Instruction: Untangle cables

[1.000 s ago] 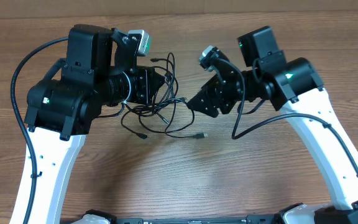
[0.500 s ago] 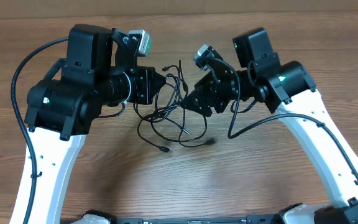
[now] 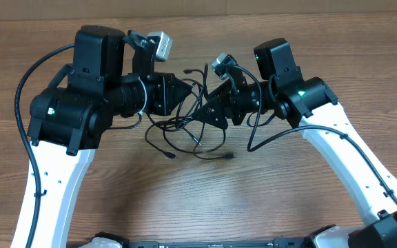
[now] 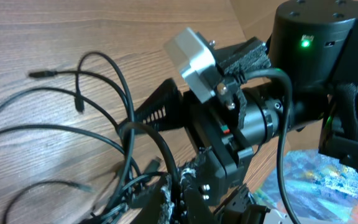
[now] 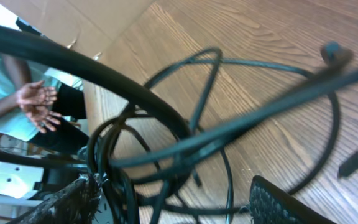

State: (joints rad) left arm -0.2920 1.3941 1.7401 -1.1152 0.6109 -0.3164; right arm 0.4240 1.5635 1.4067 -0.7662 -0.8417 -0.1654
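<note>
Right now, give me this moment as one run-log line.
left gripper: shut on cables | right gripper: open, strands between the jaws | cables: tangled between both grippers

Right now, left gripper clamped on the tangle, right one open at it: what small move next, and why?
Probably close the right gripper on a strand. Its fingers stand apart with loops of the cables crossing between them, and the left gripper is shut on the tangle, so a second grip would let it be drawn apart. Which strand it would catch I cannot tell.

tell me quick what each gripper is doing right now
left gripper: closed on the cables
right gripper: open, cables between its fingers, nothing gripped
</note>
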